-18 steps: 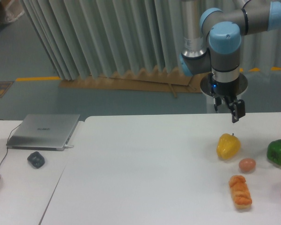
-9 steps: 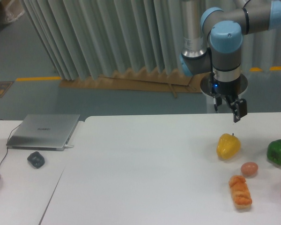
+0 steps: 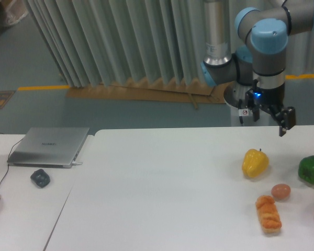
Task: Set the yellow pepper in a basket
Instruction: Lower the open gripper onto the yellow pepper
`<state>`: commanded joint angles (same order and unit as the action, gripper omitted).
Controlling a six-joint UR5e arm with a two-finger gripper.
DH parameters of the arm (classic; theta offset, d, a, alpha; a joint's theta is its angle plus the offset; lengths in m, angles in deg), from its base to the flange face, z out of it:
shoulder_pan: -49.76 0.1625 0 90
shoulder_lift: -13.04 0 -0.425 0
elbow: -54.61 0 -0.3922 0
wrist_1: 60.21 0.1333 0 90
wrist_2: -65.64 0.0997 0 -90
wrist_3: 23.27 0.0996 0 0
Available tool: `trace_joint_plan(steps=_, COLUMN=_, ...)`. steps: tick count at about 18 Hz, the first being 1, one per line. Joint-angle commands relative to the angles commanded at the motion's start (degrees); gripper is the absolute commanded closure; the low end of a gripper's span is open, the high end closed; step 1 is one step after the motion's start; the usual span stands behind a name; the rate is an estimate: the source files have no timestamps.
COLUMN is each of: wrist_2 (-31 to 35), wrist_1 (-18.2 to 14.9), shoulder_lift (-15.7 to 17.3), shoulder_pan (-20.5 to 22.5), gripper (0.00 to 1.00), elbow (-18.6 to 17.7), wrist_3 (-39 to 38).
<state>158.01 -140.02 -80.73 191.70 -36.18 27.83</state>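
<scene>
The yellow pepper (image 3: 255, 162) sits upright on the white table (image 3: 162, 188), stem up, untouched. The gripper (image 3: 280, 121) hangs in the air at about one o'clock from it, well apart and holding nothing; its jaws stand wide open. At three o'clock from the yellow pepper lies a green pepper (image 3: 311, 169), at five o'clock a small brown egg (image 3: 280, 191), and just beside the egg an orange ridged loaf (image 3: 268, 213).

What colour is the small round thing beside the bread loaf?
Pale orange-pink, like an egg; the fixed camera view shows it clearly.
</scene>
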Motion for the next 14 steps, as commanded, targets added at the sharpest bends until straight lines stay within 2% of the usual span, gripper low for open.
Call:
trace_joint_plan(steps=2, wrist_2=1.74, wrist_1=0.71, shoulder_lift=-1.57, shoulder_pan=-0.09, gripper=0.0, elbow=-0.18, wrist_3=-7.13)
trace_joint_plan(steps=4, wrist_2=8.24, wrist_1=1.24, shoulder_lift=-4.56, shoulder_pan=-1.22, gripper=0.0, elbow=-1.23, wrist_3=-17.05)
trace_joint_plan(steps=5, wrist_2=11.31, wrist_1=2.89, shoulder_lift=-5.53, shoulder_pan=-3.58, gripper=0.0, elbow=-3.06, wrist_3=-22.49)
trace_joint_plan(steps=8, wrist_2=13.36, wrist_1=10.71, shoulder_lift=-6.07, shoulder_pan=-5.09, gripper=0.0, elbow=-6.85, wrist_3=-23.51)
trace_joint_plan(steps=14, wrist_2=13.45, wrist_1=10.64, shoulder_lift=-8.7, shoulder_pan=-10.98, gripper=0.0, elbow=-6.33, wrist_3=-22.55)
